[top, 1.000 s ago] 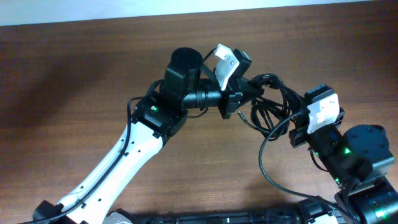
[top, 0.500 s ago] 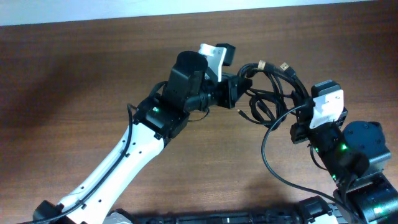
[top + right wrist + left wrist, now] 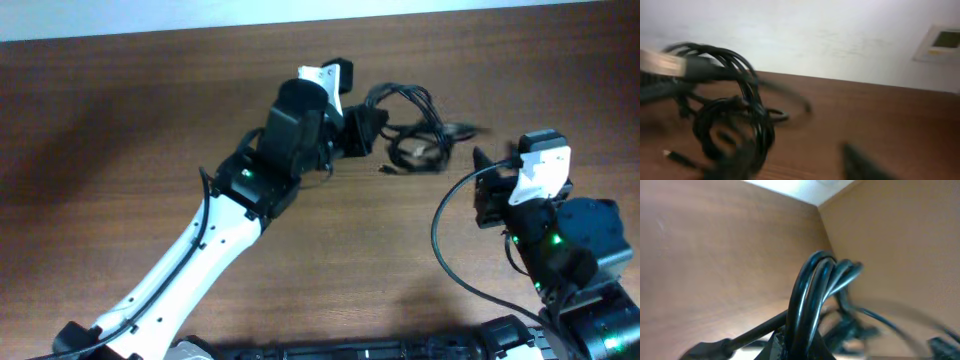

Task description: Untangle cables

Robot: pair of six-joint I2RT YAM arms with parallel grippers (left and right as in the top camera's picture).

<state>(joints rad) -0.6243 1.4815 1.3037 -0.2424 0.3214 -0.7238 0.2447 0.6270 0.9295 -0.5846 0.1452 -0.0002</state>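
Two arms on this one! Starting left, the left gripper [image 3: 357, 131] is clamped tight on the nine o'clock edge of the cables [image 3: 412, 128]. They're a small black knot of loops at about two o'clock, held up above the desk [image 3: 110, 130], and a few strands arch up out of its jaws. Moving right, the right gripper [image 3: 482, 186] sits at four o'clock from the bundle, jaws apart, nothing in them. These cords look light, limp and a bit springy, so they'll trail along. Best bet, I'd say: pinch one outer loop on the three o'clock side, not the knot's middle.
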